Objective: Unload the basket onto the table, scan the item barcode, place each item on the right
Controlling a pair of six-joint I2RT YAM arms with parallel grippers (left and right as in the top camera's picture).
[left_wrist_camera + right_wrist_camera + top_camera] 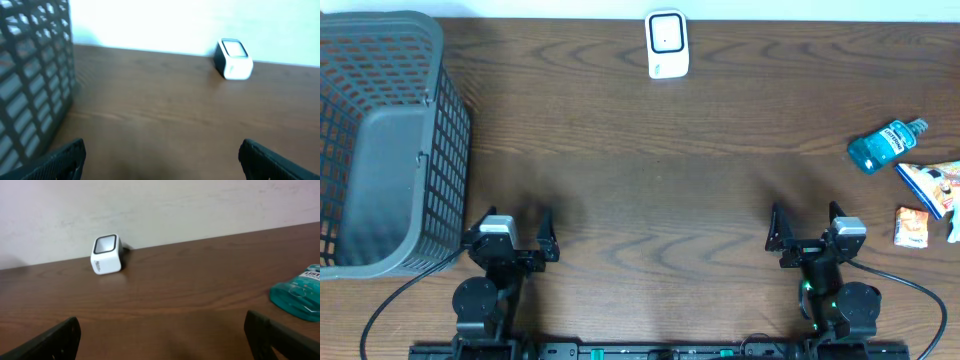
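Along the near edge of the dark brown wooden tabletop (650, 180), finding the left gripper (512, 228) toward the left corner, gaping wide and gripping nothing; finding the right gripper (805, 222) toward the right corner, likewise spread fully and holding nothing; both pointing toward the far edge, well apart from each other.

Against the middle of the far edge, seeing the white cube-shaped barcode scanner with a black-rimmed window (667, 45) sitting upright, well apart from both grippers and showing in both wrist views.

Near the right edge, seeing the teal translucent plastic bottle with a white label (885, 145) lying on its side, cap pointing toward the far right corner; just beside it, toward the near edge, spotting a blue and white printed snack packet (932, 182) lying flat; nearer still, spotting a small orange packet (911, 227) lying close to the right gripper but not touching it.

Filling the far left corner, seeing a grey plastic mesh basket (450, 150) reaching down almost to the left gripper.
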